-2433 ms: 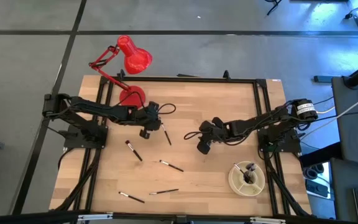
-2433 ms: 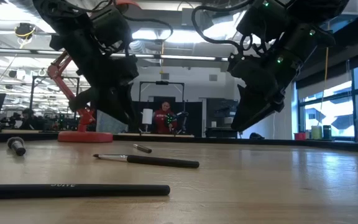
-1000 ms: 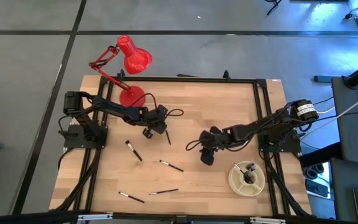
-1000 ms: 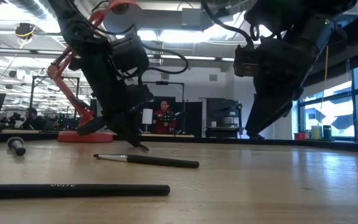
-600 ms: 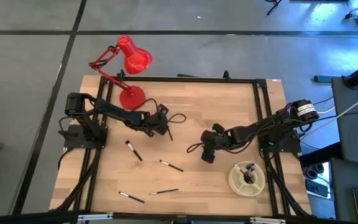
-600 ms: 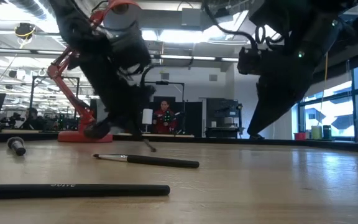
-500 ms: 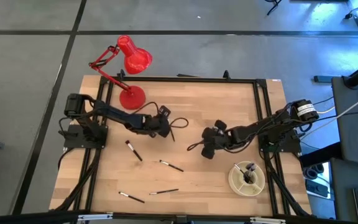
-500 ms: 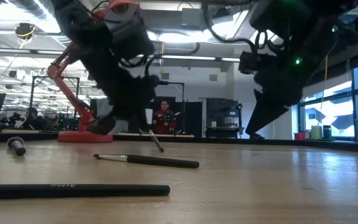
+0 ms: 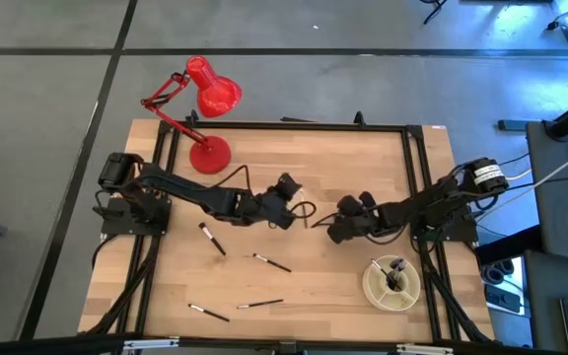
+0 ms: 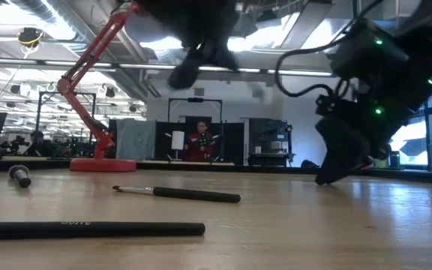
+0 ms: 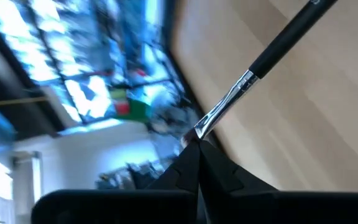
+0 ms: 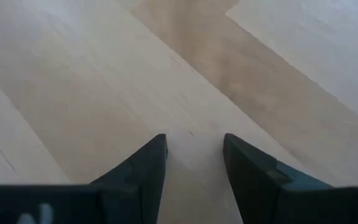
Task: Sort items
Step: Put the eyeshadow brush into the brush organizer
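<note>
Thin black-handled makeup brushes lie flat on the wooden table: one (image 9: 212, 239) left of centre, one (image 9: 272, 262) at the centre, and two (image 9: 260, 304) (image 9: 208, 313) toward the near edge. My left gripper (image 9: 292, 190) is high over the table's middle, shut on another brush (image 11: 253, 65). My right gripper (image 9: 335, 233) stands open just right of it, tipped down close above the bare wood (image 12: 194, 155), with nothing between its fingers. My left gripper pinches the brush by its bristle end, just past the silver ferrule (image 11: 205, 126), between the tips of its two shut fingers. The fingers come nearly level from the table's left. The brush sticks out ahead of them, handle away, lifted clear of the table.
A round cream divided dish (image 9: 372, 283) with a few brushes in it stands at the near right. A red desk lamp (image 9: 208, 151) stands at the far left. Black frame rails run along the table's edges.
My left gripper has taken hold of a brush lying left of centre, lifted it clear of the table and carried it up and toward the table's middle, rolling its wrist. My right gripper has sunk toward the table and tipped further down, staying open.
</note>
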Controlling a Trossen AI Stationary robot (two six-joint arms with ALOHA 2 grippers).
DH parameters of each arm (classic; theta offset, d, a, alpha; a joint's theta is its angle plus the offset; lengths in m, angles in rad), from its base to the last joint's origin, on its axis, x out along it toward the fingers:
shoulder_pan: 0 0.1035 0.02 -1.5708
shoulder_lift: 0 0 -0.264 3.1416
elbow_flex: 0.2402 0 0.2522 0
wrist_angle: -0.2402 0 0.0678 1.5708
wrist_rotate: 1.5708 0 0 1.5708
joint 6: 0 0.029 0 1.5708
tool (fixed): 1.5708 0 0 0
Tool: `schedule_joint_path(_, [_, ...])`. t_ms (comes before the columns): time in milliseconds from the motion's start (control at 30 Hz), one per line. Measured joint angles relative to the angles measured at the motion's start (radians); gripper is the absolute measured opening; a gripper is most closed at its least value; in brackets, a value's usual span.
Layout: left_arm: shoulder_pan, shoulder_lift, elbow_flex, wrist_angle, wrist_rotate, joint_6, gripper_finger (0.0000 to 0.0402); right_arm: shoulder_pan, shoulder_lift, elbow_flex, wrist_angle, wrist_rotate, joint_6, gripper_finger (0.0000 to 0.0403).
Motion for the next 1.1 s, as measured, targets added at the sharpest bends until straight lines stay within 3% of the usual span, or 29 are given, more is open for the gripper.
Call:
schedule_joint_path(167, [-0.02,0.008,0.036,0.161,0.096,0.167,0.0002,-0.012,0.001,-0.064,0.139,0.002,0.004,0.0162])
schedule_joint_path(367, [-0.054,0.105,0.041,0.582,0.161,0.427,0.0002,-0.058,0.002,-0.065,0.16,0.012,0.004,0.0162])
schedule_joint_path(467, [-0.065,0.157,0.077,0.713,0.178,0.524,0.0002,-0.1,0.002,-0.065,0.166,0.002,0.004,0.0162])
schedule_joint_path(600, [-0.081,0.2,0.173,0.744,0.235,0.525,0.0002,-0.169,0.002,-0.065,0.171,-0.054,0.008,0.0162])
schedule_joint_path(833, [-0.099,0.338,0.396,0.741,0.399,0.373,0.0002,-0.261,0.004,-0.066,0.24,-0.13,-0.014,0.0162])
schedule_joint_path(1100, [-0.103,0.603,0.682,0.743,0.531,0.45,0.0002,-0.269,0.004,-0.066,0.247,-0.146,-0.048,0.0162])
